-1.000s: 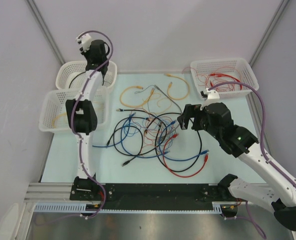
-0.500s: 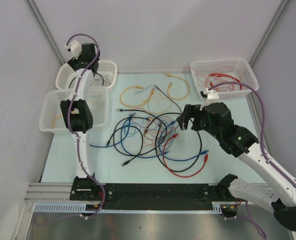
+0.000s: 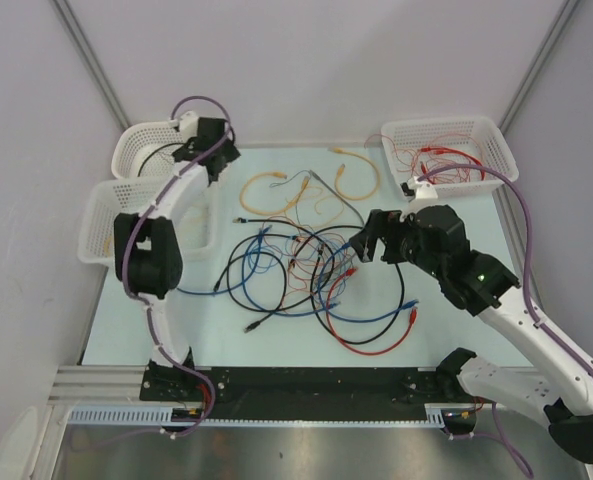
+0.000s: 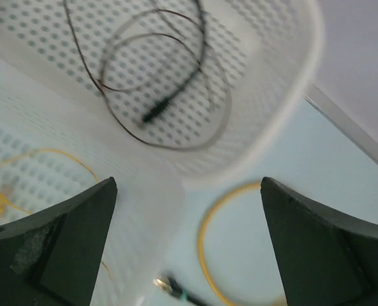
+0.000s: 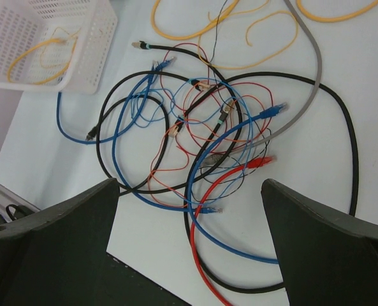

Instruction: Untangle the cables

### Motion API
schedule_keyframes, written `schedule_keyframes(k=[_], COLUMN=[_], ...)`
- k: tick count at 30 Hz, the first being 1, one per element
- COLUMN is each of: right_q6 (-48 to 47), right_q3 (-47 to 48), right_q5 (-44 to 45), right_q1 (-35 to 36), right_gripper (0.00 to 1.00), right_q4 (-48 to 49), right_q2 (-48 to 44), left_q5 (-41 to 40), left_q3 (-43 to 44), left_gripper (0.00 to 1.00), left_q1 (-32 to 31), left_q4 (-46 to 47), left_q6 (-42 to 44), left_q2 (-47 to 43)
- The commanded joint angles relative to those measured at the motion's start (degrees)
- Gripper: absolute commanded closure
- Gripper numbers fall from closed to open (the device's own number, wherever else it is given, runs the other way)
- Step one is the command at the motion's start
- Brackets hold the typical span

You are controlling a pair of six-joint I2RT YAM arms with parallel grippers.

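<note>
Cables (image 3: 306, 275) tangled at centre of table (image 3: 126, 335); loose loops (image 3: 266, 190) behind them. Left edge — near basket (image 3: 101, 240), far basket (image 3: 136, 150) behind it. Right basket (image 3: 476, 130) at rear right corner.

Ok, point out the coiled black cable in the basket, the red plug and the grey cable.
coiled black cable (image 4: 152, 115), left wrist view, its plug end.
red plug (image 5: 260, 162), right wrist view, plug body.
grey cable (image 5: 319, 64), right wrist view, its bend.
</note>
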Motion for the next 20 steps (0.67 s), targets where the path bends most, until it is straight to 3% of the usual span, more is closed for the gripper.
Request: schedule_keyframes(k=[1, 5, 7, 10, 14, 20], right_q6=[-1.0, -1.9, -1.7, -0.6, 0.0, -1.8], right_q3=[0.2, 0.2, 0.2, 0.2, 0.2, 0.2], right_q5=[0.0, 0.5, 0.5, -0.6, 0.0, 4.5], right_q1=[-0.1, 0.0, 0.1, 0.2, 0.5, 0.9], right_gripper=[0.00, 0.00, 0.00, 0.00, 0.00, 0.00], right_q4=[2.8, 4.3, 4.4, 4.3, 3.7, 1.2], right_q2=[-3.4, -4.6, -4.2, -2.9, -2.4, -2.1], left_q5=[0.0, -2.5, -7.2, -7.6, -8.4, -3.5], left_q3=[-9.2, -11.1, -9.2, -8.3, -14.9, -25.8], left_gripper=[0.00, 0.00, 0.00, 0.00, 0.00, 0.00], left_q1=[-11.0, -20.0, -22.9, -26.3, -32.7, -36.8], left_q4=[7.2, 2.7, -2.9, -7.4, -3.4, 1.8], left_q6=[2.1, 4.1, 4.7, 4.4, 7.4, 7.8], left_q2=[-18.6, -22.8, -23.5, -24.7, -30.7, -36.6])
